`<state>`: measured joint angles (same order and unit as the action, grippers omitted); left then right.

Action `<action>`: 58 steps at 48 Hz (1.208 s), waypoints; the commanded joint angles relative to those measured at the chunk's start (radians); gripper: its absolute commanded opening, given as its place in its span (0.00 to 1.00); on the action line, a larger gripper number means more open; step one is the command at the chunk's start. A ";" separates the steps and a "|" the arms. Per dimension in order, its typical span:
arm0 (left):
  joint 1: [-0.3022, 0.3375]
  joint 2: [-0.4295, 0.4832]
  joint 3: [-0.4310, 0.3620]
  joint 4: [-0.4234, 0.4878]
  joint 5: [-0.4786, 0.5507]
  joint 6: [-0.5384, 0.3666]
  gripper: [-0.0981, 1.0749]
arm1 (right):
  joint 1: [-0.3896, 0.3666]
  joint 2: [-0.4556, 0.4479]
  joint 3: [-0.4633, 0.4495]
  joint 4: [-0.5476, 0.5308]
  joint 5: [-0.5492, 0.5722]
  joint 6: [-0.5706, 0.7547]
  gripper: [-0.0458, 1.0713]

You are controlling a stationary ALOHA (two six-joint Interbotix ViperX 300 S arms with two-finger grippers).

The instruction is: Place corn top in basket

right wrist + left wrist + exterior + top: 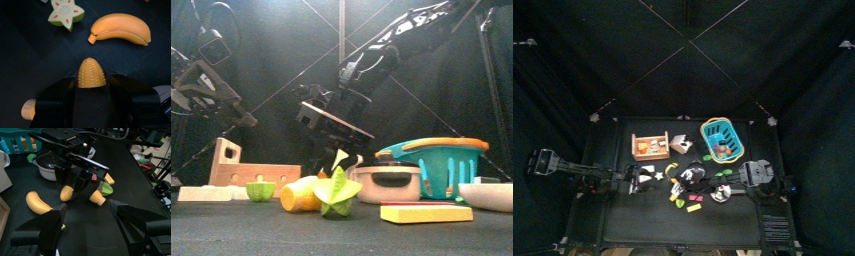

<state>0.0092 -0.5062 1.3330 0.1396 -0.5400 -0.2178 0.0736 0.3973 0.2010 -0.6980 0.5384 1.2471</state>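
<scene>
My right gripper (91,85) is shut on the yellow corn top (91,73), whose tip sticks out past the jaws. It hangs above the table near the loose toy food. The left wrist view shows the same corn top (67,193) in the right gripper's fingers (75,175). The teal basket (723,140) stands at the back right of the table and shows in the front view (442,160), away from the gripper. My left gripper (93,228) is open and empty, at the table's left (637,180).
The wooden crate (651,146) stands left of the basket. A banana (120,29) and a star fruit slice (67,13) lie beyond the right gripper's fingertips. A white pot (385,183), a yellow block (425,213) and a white bowl (489,195) stand near the front.
</scene>
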 commanded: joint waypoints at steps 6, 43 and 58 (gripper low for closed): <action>0.003 0.000 -0.008 -0.002 -0.003 -0.002 0.94 | 0.002 -0.117 -0.011 -0.009 0.009 -0.003 0.66; 0.003 0.000 -0.014 -0.002 0.028 0.000 0.94 | -0.175 -0.724 0.405 -0.167 0.107 0.012 0.66; 0.003 0.000 -0.012 -0.002 0.028 0.002 0.94 | -0.511 -0.827 0.580 -0.199 -0.034 0.011 0.67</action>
<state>0.0107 -0.5077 1.3330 0.1396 -0.5077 -0.2194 -0.3497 -0.4157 0.7639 -0.8912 0.5645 1.2579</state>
